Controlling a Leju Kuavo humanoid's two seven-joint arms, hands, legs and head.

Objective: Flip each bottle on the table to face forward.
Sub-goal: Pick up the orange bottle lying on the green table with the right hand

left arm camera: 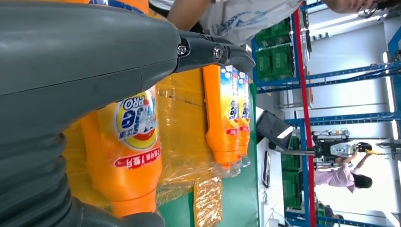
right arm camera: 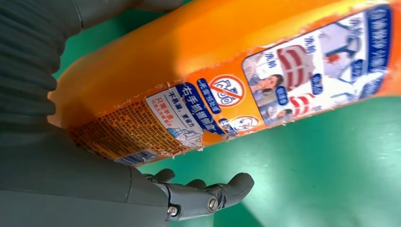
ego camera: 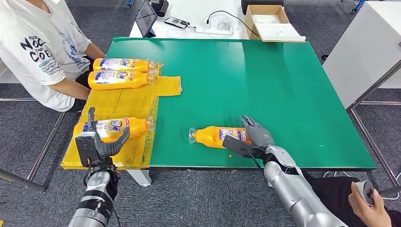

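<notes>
Three orange bottles lie on the yellow mat at the table's left: two at the far end and one near me, front label up. My left hand is spread above this near bottle, fingers extended, thumb curved below them. A fourth orange bottle lies on the green table, cap to the left, back label showing. My right hand cups its base; a finger stays apart from the bottle.
A person in a white T-shirt sits at the table's left side by the far bottles. Another person's hand is at the lower right. Behind the green table stands a white table with a cardboard box and a tablet.
</notes>
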